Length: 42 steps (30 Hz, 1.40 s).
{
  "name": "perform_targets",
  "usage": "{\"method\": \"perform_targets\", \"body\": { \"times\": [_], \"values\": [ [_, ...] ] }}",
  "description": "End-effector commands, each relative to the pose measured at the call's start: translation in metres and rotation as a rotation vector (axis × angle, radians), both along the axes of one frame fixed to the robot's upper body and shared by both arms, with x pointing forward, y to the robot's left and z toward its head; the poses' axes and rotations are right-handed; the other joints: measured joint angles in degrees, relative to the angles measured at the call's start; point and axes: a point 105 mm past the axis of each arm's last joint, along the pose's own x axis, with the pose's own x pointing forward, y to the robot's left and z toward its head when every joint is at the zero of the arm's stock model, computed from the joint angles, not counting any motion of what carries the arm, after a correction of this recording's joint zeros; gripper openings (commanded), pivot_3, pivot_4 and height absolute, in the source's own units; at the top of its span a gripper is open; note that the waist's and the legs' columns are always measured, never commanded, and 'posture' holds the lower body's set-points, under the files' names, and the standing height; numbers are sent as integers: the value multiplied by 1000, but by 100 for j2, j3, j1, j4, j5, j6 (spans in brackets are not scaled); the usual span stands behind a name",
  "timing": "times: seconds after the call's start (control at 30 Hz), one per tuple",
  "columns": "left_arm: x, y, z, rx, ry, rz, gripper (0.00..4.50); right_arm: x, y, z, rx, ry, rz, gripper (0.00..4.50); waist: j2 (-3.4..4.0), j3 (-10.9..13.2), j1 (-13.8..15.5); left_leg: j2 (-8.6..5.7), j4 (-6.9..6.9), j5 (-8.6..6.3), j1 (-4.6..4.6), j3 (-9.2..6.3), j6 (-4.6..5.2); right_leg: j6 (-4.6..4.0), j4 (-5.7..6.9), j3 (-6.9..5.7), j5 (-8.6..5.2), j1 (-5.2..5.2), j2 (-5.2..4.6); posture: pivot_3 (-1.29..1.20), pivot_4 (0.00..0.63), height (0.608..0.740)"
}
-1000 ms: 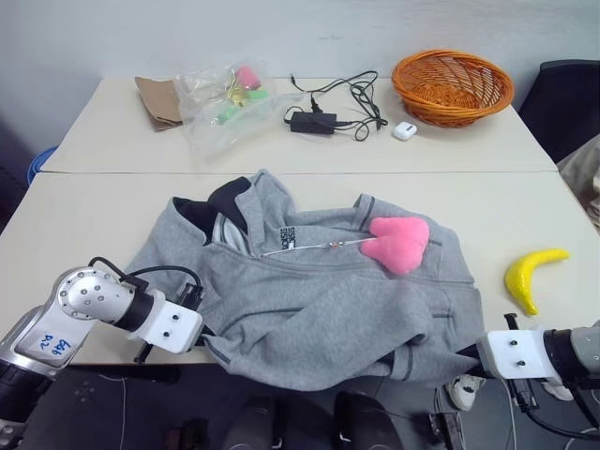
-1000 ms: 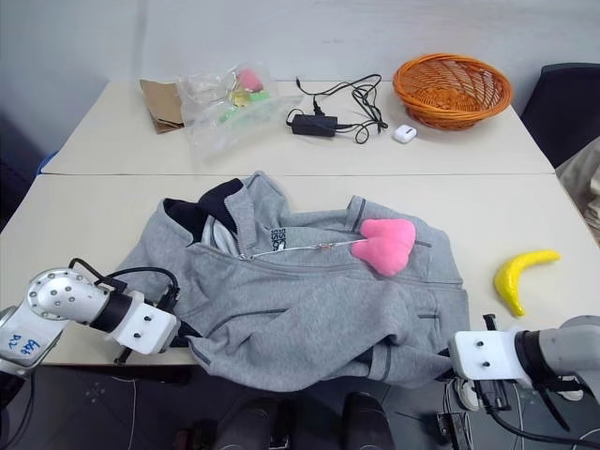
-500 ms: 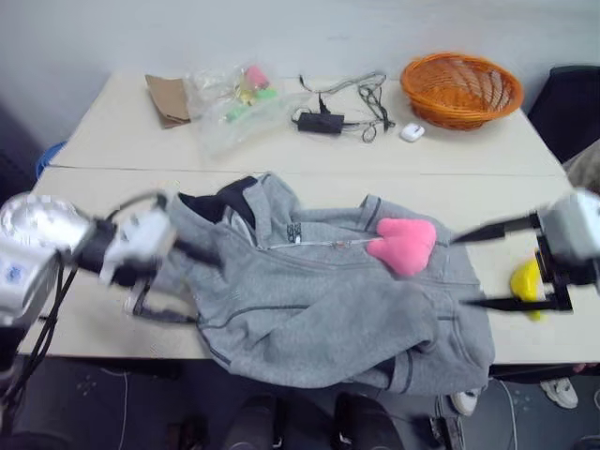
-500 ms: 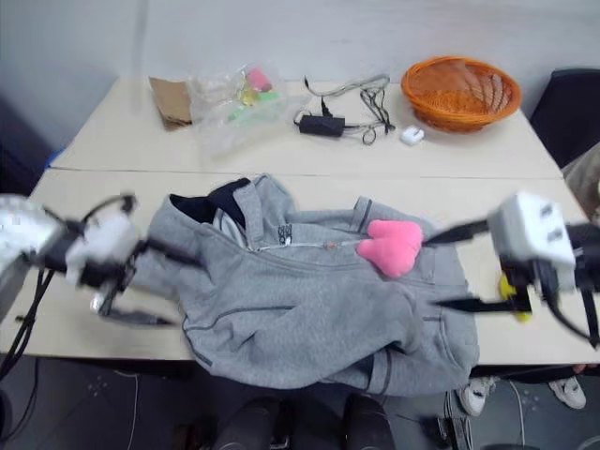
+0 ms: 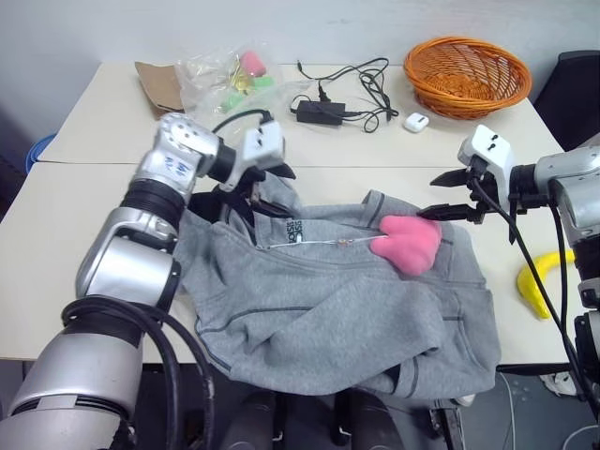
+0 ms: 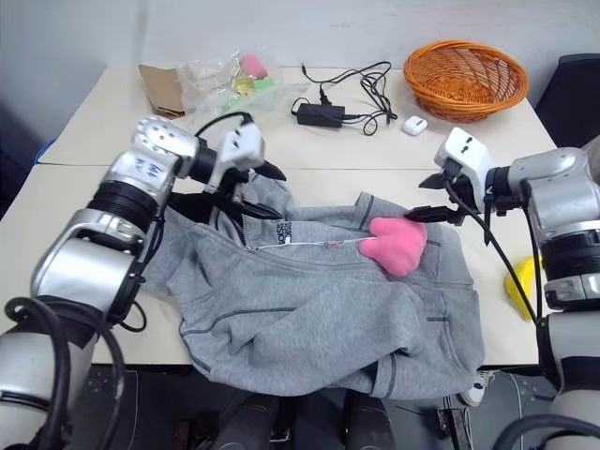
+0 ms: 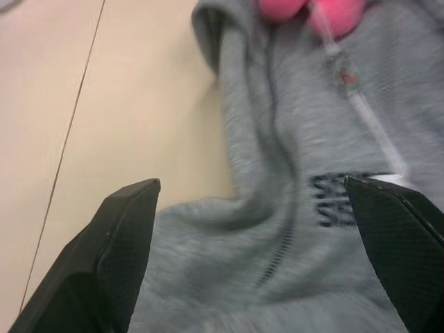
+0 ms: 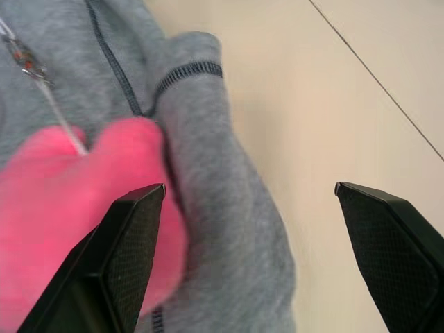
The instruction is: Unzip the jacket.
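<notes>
One jacket (image 5: pixel 337 300) was seen spread over the near desk (image 5: pixel 56 272), its side hanging past the front edge, its zip closed as far as could be seen. One pink plush heart (image 5: pixel 408 242) lay on its chest. One yellow banana (image 5: pixel 536 281) lay on the desk near the right edge, apart from the jacket. On the far desk (image 5: pixel 112 117) one orange wicker basket (image 5: pixel 467 75) was counted, with nothing visible in it; beside it lay one small white case (image 5: pixel 416 121), one black adapter with its cables (image 5: pixel 323 111), one clear plastic bag (image 5: pixel 230 84) holding small coloured items, and one brown paper piece (image 5: pixel 159 86). The left gripper (image 5: pixel 246 192) was held over the collar, fingers spread apart, nothing held. The right gripper (image 5: pixel 441 195) was held above the heart, fingers likewise apart and empty. Bare desk was left at either side of the jacket.
</notes>
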Motion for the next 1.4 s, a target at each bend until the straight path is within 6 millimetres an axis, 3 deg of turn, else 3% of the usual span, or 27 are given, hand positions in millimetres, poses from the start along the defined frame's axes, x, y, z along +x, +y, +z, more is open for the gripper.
{"method": "perform_targets", "body": {
  "times": [0.03, 0.27, 0.33, 0.43, 0.63, 0.73, 0.83, 0.97, 1.07, 1.23, 1.37, 1.4],
  "values": [
    [13, 6, -2, 80, -123, 61, 4478, -1, -8, -7, -54, 26, 2, 4097, 0, 0, -42, -2, 0, 0, -2, 5, 0, 0, 1, -3, 0, -2, -4, 0, 150, 740],
    [22, 13, -25, 157, -175, 122, 4478, 4, -21, -25, -86, 53, -58, 4097, -1, 1, -110, -9, 40, 12, -7, 4, 21, 17, 37, -5, 17, -1, -31, 0, 150, 740],
    [20, 14, -31, 173, -161, 109, 4500, 6, -21, -30, -80, 51, -70, 3720, -1, 1, -111, -9, 52, 12, -7, 4, 22, 17, 40, -2, 24, 0, -31, 0, 150, 740],
    [18, 14, -34, 172, -152, 96, 3902, 8, -20, -37, -80, 36, -78, 2870, -1, 0, -114, -7, 58, 12, -6, 3, 22, 16, 40, -2, 25, 4, -31, 0, 150, 740],
    [16, 16, -35, 145, -136, 94, 2118, 18, -22, -35, -67, -25, -122, 887, -1, 0, -118, -7, 60, 12, -8, 2, 22, 16, 39, -3, 25, 3, -31, 0, 150, 740],
    [18, 19, -26, 55, -118, 137, 1195, 22, -36, -14, -17, -100, -202, 0, -1, 1, -118, -7, 62, 12, -8, 3, 22, 16, 39, -3, 25, 4, -31, 0, 150, 740],
    [27, 26, -11, -67, -126, 248, 312, 23, -55, 5, 12, -177, -284, 0, 0, 1, -112, -7, 66, 12, -13, 1, 23, 18, 41, -3, 26, 3, -32, 0, 150, 740],
    [38, 43, -1, -191, -148, 411, 312, 23, -74, 17, 14, -258, -373, 0, 0, 1, -99, -9, 67, 11, -16, -8, 24, 18, 39, -6, 26, 4, -32, 0, 150, 740],
    [41, 51, -9, -180, -160, 461, 312, 23, -79, 10, 21, -258, -404, 0, 0, 1, -108, -10, 67, 11, -15, -6, 24, 18, 40, -4, 26, 5, -33, 0, 150, 740],
    [39, 40, -14, -169, -152, 419, 312, 22, -73, -5, -5, -235, -378, 0, 0, 1, -94, -13, 68, 11, -16, -6, 25, 18, 40, -6, 27, 7, -32, 0, 150, 740],
    [36, 29, -4, -216, -140, 368, 312, 23, -66, -4, 11, -236, -356, 0, 0, 1, -99, -14, 68, 11, -16, -5, 25, 19, 40, -5, 27, 7, -32, 0, 150, 740],
    [36, 28, -2, -226, -141, 359, 485, 24, -67, -1, 16, -245, -366, 296, 0, 1, -99, -14, 68, 11, -16, -5, 25, 19, 40, -5, 27, 7, -32, 0, 150, 740]
  ]
}}
